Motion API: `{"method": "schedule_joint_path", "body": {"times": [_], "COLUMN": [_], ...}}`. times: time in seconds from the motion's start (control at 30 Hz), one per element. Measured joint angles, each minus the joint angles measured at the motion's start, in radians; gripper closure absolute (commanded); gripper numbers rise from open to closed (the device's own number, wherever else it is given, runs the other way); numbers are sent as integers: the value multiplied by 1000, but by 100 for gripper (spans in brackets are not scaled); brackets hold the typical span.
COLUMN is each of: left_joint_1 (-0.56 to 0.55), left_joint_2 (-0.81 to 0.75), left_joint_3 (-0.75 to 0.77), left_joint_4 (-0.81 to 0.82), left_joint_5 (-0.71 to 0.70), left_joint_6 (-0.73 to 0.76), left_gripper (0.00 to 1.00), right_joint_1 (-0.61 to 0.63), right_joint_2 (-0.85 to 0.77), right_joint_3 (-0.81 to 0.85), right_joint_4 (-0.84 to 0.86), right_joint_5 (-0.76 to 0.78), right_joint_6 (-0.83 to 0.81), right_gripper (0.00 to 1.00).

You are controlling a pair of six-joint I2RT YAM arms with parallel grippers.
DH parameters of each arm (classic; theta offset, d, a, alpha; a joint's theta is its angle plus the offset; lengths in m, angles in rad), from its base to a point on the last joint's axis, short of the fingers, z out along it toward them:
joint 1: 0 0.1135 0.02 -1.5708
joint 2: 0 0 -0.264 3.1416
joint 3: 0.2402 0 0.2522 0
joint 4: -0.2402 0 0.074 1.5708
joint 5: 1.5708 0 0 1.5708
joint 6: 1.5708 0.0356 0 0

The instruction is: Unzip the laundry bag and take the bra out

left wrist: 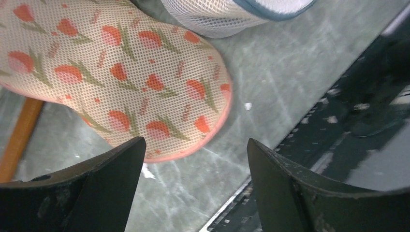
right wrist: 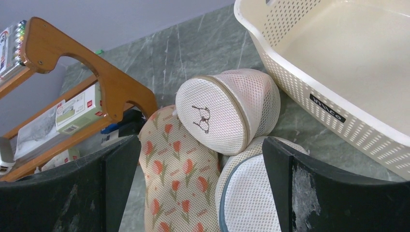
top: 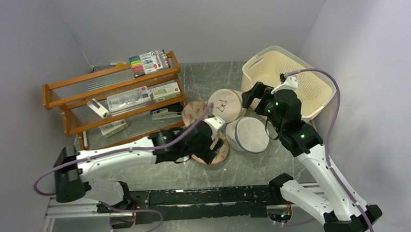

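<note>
The laundry bag (top: 195, 112) is a flat cream mesh case with red-orange flowers and pink edging, lying on the grey table. My left gripper (top: 211, 149) hovers over its near lobe. In the left wrist view the jaws (left wrist: 196, 145) stand open at the bag's (left wrist: 121, 72) rounded pink edge, which reaches in between them. My right gripper (top: 247, 98) hangs higher at the back right, open and empty (right wrist: 200, 145), looking down on the bag (right wrist: 179, 183). The zip looks closed. The bra is hidden.
A round pale dome bag with a bra drawing (right wrist: 217, 116) leans on the floral case. A white dome bag with a blue rim (right wrist: 246, 198) lies beside it. A cream basket (top: 307, 85) stands back right, a wooden rack (top: 113, 94) back left, and a black rail (top: 196, 197) runs along the near edge.
</note>
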Motion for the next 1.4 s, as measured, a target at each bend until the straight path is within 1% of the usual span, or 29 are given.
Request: {"method": "schedule_joint_path", "body": {"times": [0.07, 0.17, 0.23, 0.3, 0.37, 0.43, 0.57, 0.6, 0.77, 0.8, 0.93, 1.1, 1.23, 1.33, 1.4], "left_joint_1": [-51, -140, -175, -204, -215, -218, -217, -216, -216, -217, -217, -217, -216, -216, -216], "left_joint_2": [55, 167, 239, 320, 395, 438, 498, 503, 502, 502, 502, 486, 389, 255, 153], "left_joint_3": [21, 59, 83, 111, 128, 130, 130, 130, 127, 123, 110, 108, 85, 53, 33], "left_joint_4": [-10, -24, -32, -34, -32, -32, -31, -29, -7, -3, -5, -38, -100, -149, -164], "left_joint_5": [-87, -204, -241, -278, -314, -346, -417, -428, -449, -449, -454, -454, -455, -452, -444], "left_joint_6": [34, 97, 133, 172, 214, 238, 269, 271, 274, 270, 242, 152, 40, -47, -89], "left_gripper": [16, 8, 6, 7, 10, 14, 23, 27, 39, 42, 62, 73, 77, 80, 83], "right_joint_1": [0, 0, 0, 0, 0, 0, 0, 0, 0, 0, 0, 0, 0, 0, 0], "right_joint_2": [0, -4, -8, -12, -14, -18, -23, -25, -35, -35, -33, -23, -20, -21, -21], "right_joint_3": [0, -3, -6, -7, -7, -7, -7, -7, -7, -7, -7, -7, -7, -9, -16], "right_joint_4": [0, 0, 0, 0, -1, -2, -12, -16, -20, -20, -20, -20, -20, -18, -11], "right_joint_5": [3, 5, 7, 11, 13, 17, 30, 32, 37, 37, 37, 36, 37, 35, 30], "right_joint_6": [-4, -11, -13, -15, -18, -19, -29, -31, -33, -33, -33, -33, -37, -37, -37], "right_gripper": [0, 0, 0, 0, 0, 0, 0, 0, 0, 0, 0, 0, 0, 0, 0]}}
